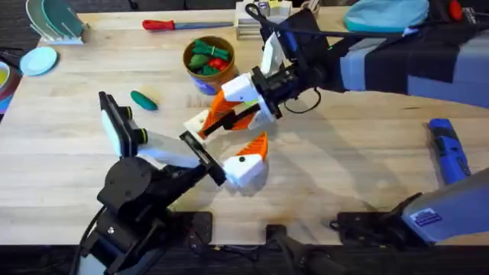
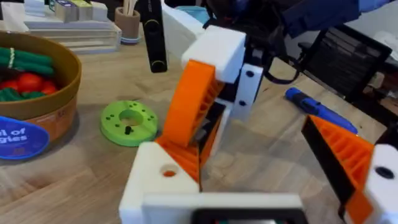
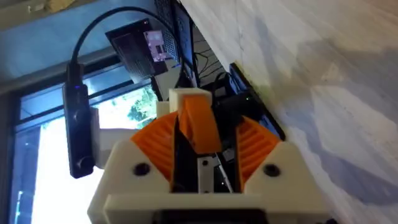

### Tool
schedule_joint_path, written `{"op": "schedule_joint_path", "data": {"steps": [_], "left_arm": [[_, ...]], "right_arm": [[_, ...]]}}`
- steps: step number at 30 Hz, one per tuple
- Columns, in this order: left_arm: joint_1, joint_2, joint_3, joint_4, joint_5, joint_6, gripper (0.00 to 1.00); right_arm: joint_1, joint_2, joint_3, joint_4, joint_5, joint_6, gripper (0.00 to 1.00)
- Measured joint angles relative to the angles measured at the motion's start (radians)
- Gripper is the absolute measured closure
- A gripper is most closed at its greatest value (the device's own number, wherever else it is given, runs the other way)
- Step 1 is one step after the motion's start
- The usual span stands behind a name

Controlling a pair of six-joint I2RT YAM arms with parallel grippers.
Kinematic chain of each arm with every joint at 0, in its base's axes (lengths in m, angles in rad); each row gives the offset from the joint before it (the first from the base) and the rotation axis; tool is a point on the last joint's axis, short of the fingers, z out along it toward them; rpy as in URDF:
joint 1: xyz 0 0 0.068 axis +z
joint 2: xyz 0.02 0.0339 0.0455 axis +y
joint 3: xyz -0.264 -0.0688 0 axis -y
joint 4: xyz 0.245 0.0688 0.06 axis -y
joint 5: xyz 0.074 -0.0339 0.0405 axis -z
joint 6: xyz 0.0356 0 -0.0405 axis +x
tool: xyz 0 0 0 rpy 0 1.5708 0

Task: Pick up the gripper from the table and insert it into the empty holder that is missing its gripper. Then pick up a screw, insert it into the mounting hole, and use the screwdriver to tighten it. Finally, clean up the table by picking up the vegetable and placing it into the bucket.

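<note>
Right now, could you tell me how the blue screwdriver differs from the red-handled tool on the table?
The screwdriver is chunky and blue, while the red-handled tool is slim, with a red handle and a metal blade. The screwdriver lies near the right edge, running roughly front to back, whereas the red-handled tool lies crosswise along the far edge. Both lie flat on the wooden table.

We read only part of a blue round label [image 2: 18, 138] on the orange-brown bucket [image 2: 59, 93]: "ll of" above "ggies". No other text is legible to us.
</note>
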Motion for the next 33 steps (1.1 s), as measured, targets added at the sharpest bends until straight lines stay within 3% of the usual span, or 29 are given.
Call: {"op": "schedule_joint_path", "data": {"steps": [7, 9, 11, 12, 21, 25, 29, 33], "left_arm": [[0.000, 0.000, 0.000, 0.000, 0.000, 0.000, 0.009], [0.000, 0.000, 0.000, 0.000, 0.000, 0.000, 0.009], [0.000, 0.000, 0.000, 0.000, 0.000, 0.001, 0.008], [0.000, 0.000, 0.000, 0.000, 0.000, 0.003, 0.008], [0.000, 0.000, 0.000, 0.000, 0.000, 0.006, 0.008], [0.000, 0.000, 0.000, 0.000, 0.001, 0.063, 0.008], [0.000, 0.000, 0.000, 0.000, 0.001, 0.158, 0.008], [0.000, 0.000, 0.000, 0.000, 0.000, 0.211, 0.008]], "right_arm": [[0.000, 0.000, 0.000, 0.000, 0.000, -0.008, 0.434], [-0.001, 0.000, 0.000, 0.002, 0.000, -0.028, 0.336], [-0.005, 0.000, 0.000, 0.009, 0.000, -0.063, 0.122], [-0.009, 0.000, 0.000, 0.020, 0.000, -0.085, 0.076], [-0.156, 0.000, 0.000, 0.051, 0.072, -0.255, 0.035], [-0.225, 0.000, 0.007, 0.044, 0.109, -0.306, 0.032], [-0.234, -0.002, 0.049, -0.136, 0.220, -0.410, 0.030], [-0.197, -0.011, 0.111, -0.354, 0.425, -0.555, 0.028]]}}
